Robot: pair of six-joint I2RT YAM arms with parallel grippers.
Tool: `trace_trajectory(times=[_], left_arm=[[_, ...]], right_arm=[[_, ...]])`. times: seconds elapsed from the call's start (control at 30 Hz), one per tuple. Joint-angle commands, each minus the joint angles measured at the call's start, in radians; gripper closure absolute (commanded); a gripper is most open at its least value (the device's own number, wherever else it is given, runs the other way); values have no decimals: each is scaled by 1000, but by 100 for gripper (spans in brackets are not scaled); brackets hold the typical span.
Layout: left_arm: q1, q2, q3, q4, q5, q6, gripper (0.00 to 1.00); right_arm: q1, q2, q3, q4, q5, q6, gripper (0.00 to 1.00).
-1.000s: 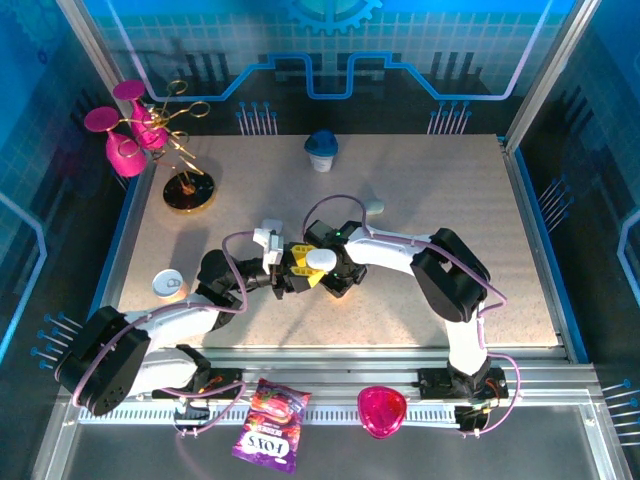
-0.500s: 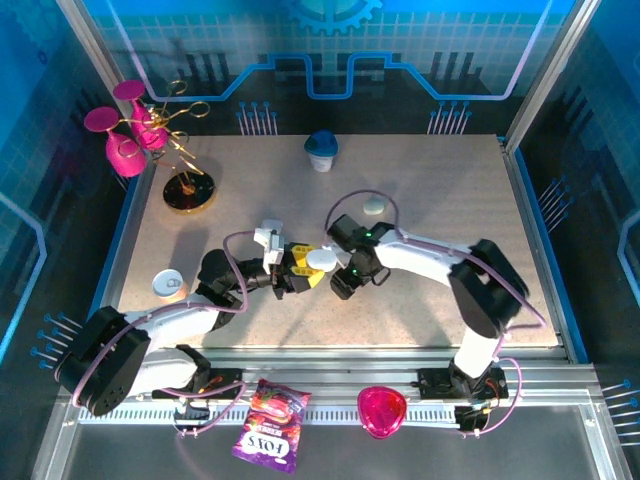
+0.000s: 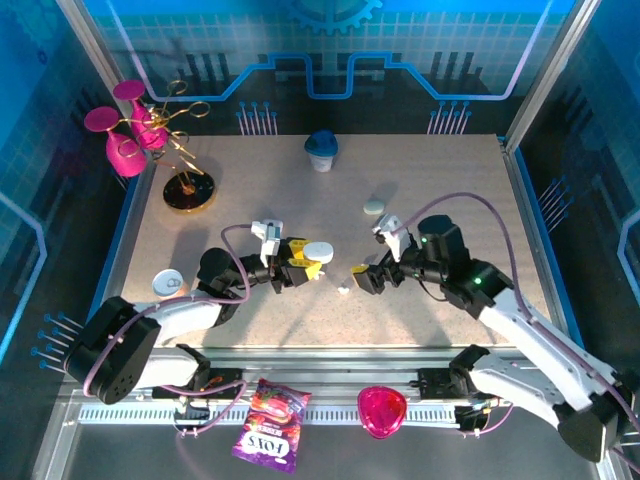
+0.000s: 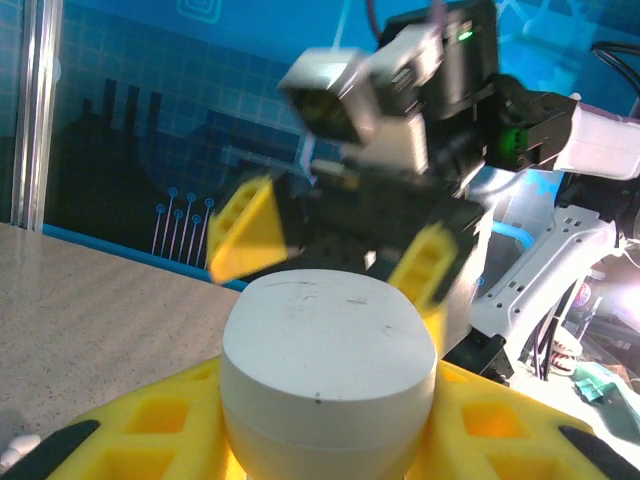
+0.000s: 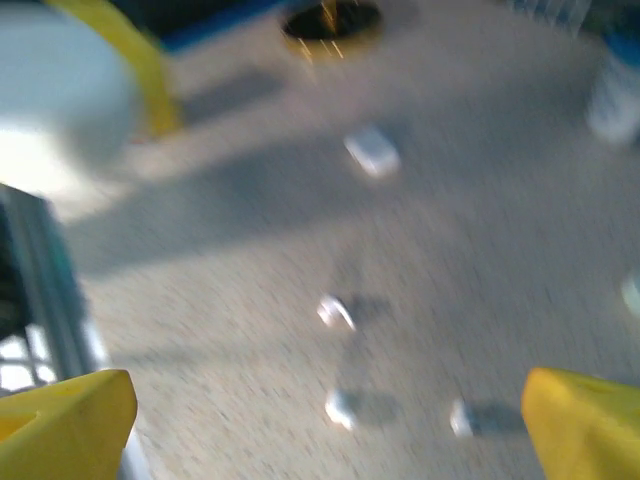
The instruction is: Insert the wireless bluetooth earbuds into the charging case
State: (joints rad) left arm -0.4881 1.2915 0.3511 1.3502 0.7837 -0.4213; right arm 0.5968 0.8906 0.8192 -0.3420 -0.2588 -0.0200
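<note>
**A:** Where is the charging case [image 3: 318, 250] right now?

**B:** In the left gripper [image 3: 303, 261]. Its yellow jaws press the case from both sides. In the left wrist view the charging case [image 4: 330, 350] is a rounded white lump wedged between them (lid up or down, I cannot tell).

**A:** And the right gripper [image 3: 366, 278]?

**B:** Just to the right of the case and apart from it, with its jaws spread wide and nothing between them. Its own wrist view has one yellow tip at each lower corner.

**A:** The wireless bluetooth earbuds [image 3: 343, 291]?

**B:** Loose on the speckled tabletop [image 3: 450, 180], between the two grippers. They are tiny white bits, and in the right wrist view the earbuds [image 5: 335, 312] are blurred. A second white case [image 3: 374, 206] lies farther back, well apart.
</note>
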Motion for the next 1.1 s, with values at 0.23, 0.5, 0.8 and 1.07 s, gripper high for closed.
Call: trace_trajectory(times=[0.23,0.5,0.8,1.07], left_arm=[[5,9,42,50,60,-31,71],[6,-7,41,50,94,-56,71],[5,-23,47,50,94,-83,71],[5,-17,55,50,83,-102,71]], right_arm=[[82,83,104,216,-222,-3,0],[101,179,176,194,-97,-5,0],[102,183,215,128,-60,-58,0],[108,204,214,67,-85,-112,0]])
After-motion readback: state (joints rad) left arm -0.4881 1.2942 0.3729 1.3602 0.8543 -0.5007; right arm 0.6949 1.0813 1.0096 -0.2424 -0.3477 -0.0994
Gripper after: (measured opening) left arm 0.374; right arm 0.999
